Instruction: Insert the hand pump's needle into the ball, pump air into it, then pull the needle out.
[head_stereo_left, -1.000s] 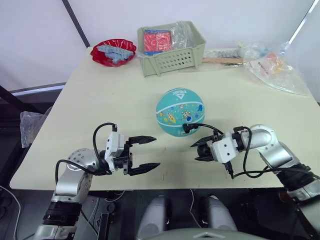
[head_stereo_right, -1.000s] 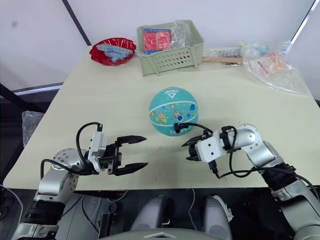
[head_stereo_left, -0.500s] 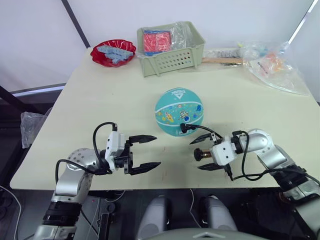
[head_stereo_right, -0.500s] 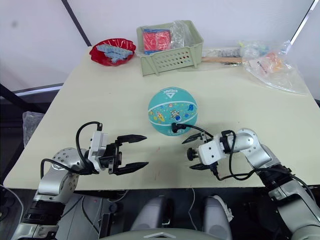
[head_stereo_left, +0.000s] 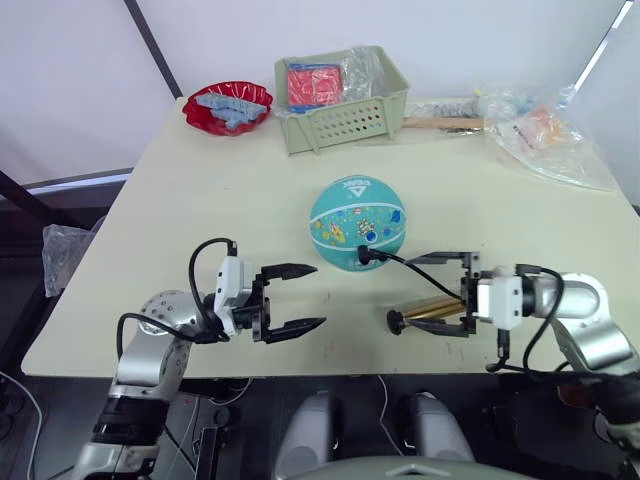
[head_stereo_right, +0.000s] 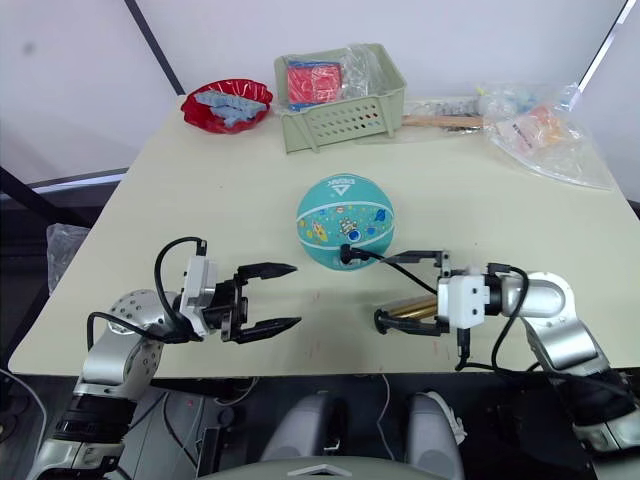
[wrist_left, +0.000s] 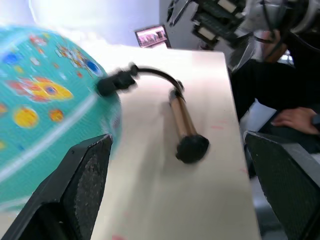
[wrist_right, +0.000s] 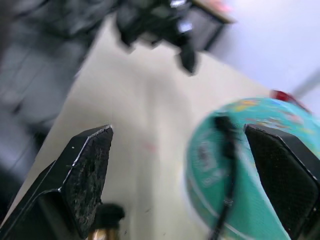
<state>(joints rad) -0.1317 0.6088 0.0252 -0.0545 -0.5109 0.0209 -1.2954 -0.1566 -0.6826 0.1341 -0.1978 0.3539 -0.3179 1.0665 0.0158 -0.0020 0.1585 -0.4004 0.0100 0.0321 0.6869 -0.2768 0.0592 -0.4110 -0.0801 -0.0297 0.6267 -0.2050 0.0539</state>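
The teal ball (head_stereo_left: 358, 222) rests mid-table. The needle's black fitting (head_stereo_left: 366, 256) sits against the ball's near side, and its metal tip is hidden there. A thin black hose (head_stereo_left: 420, 268) runs from it to the hand pump (head_stereo_left: 430, 308), which lies flat on the table with its gold barrel toward me. My right gripper (head_stereo_left: 422, 296) is open, its near finger above the barrel. My left gripper (head_stereo_left: 318, 295) hangs open and empty left of the pump, below the ball. The left wrist view shows the ball (wrist_left: 45, 105), the fitting (wrist_left: 117, 82) and the pump (wrist_left: 182, 122).
A green basket (head_stereo_left: 345, 120) and a red dish (head_stereo_left: 227, 105) stand at the back of the table. A crinkled plastic bag (head_stereo_left: 545, 130) lies at the back right. The table's near edge runs just below both grippers. A person's hand (wrist_left: 295, 117) shows beyond the table.
My right gripper has drawn back to the right, away from the ball, and opened wide; the pump now lies flat on the table below it. The left gripper has hardly moved.
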